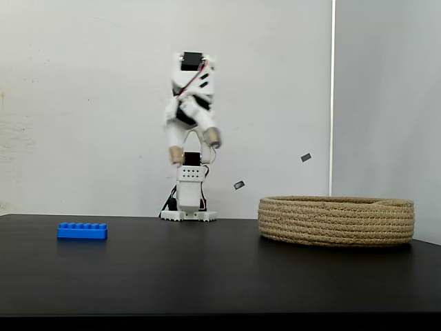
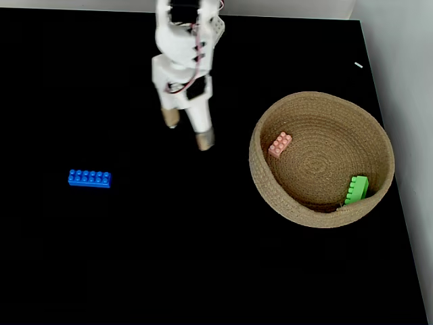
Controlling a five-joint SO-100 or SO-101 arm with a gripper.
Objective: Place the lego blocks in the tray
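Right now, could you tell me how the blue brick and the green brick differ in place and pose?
The blue brick lies flat on the black table, left of the arm in both fixed views, while the green brick is already inside the basket. The blue one looks longer and lies level; the green one leans against the basket's inner wall. Both are studded plastic bricks, and the open gripper touches neither.

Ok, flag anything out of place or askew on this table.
One thing: the blue brick lies alone on the black table, far left of the basket in the top-down fixed view. The pink brick and green brick are inside. The open gripper holds nothing. No damage.
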